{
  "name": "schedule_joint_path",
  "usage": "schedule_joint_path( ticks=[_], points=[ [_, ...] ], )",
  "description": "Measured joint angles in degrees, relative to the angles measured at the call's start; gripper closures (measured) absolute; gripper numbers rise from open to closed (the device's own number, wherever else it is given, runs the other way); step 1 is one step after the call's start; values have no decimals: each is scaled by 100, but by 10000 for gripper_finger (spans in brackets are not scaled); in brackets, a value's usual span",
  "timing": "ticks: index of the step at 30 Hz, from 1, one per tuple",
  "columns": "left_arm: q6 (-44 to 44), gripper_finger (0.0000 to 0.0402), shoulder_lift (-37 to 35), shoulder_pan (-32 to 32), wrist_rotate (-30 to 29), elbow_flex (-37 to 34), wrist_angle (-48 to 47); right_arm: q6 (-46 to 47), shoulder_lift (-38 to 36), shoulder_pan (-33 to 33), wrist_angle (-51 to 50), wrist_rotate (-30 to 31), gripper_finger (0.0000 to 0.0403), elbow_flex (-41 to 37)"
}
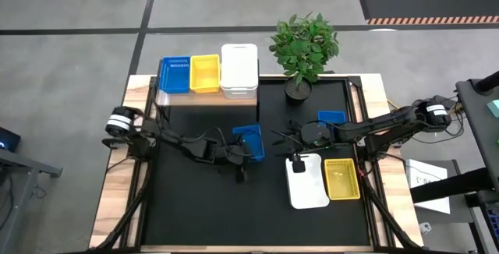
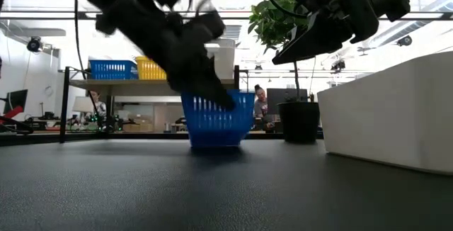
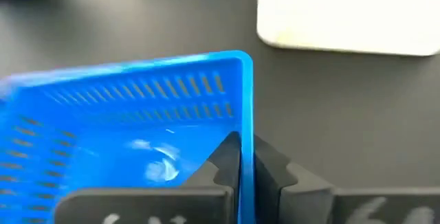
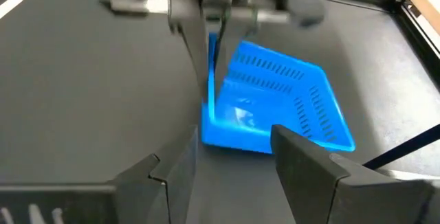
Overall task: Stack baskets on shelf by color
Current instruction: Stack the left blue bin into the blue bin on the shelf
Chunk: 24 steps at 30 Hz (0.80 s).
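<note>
From above, you had the left gripper (image 1: 243, 157) out over the middle of the bench (image 1: 203, 215), clamped on the near edge of a blue basket (image 1: 251, 139). On the shelf (image 1: 204, 100) at the back, baskets already sat by colour: blue (image 1: 175, 75), yellow (image 1: 205, 72) and white (image 1: 238, 68). That made the blue one at the left end the likely home for the basket you held. Your right gripper (image 1: 295, 139) waited beside the potted plant (image 1: 304, 47), with another blue basket (image 1: 331, 117), a white basket (image 1: 306, 180) and a yellow basket (image 1: 341, 178) lying near it.

From bench level, the held basket (image 2: 216, 119) was tilted with its lower edge close to the surface, though whether it had left the bench could not be told. The right gripper (image 2: 301, 47) hung above with its jaws apart, touching nothing.

Through the left wrist camera, both fingers (image 3: 227, 159) pinched one side wall of the basket (image 3: 124, 128), one inside and one outside. I judge that thin-wall grip was why it hung at an angle.

Through the right wrist camera, your own fingers (image 4: 302, 162) stood wide and empty, and the left gripper (image 4: 214, 28) gripped the basket's (image 4: 275, 100) wall from above.
</note>
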Motion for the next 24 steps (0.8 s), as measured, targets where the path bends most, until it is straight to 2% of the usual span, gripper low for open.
schedule_joint_path(
  ticks=[3, 7, 14, 20, 24],
  points=[
    [541, 401, -501, -71, 22, -4, -302, -61, 0, 0, 1, -1, 231, -20],
    [1514, 401, -1353, -221, 402, -9, -811, -99, 0, 0, 1, -4, 236, -26],
    [2936, 401, -3146, -412, 535, 4, -2371, -148, 0, -2, 42, -6, 239, -31],
    [3573, 402, -4669, -261, -192, 4, -3673, -218, 0, -4, 45, -7, 239, -31],
    [3685, 402, -5542, -56, -779, 7, -4157, -238, 0, -4, 126, -7, 243, -31]
  ],
)
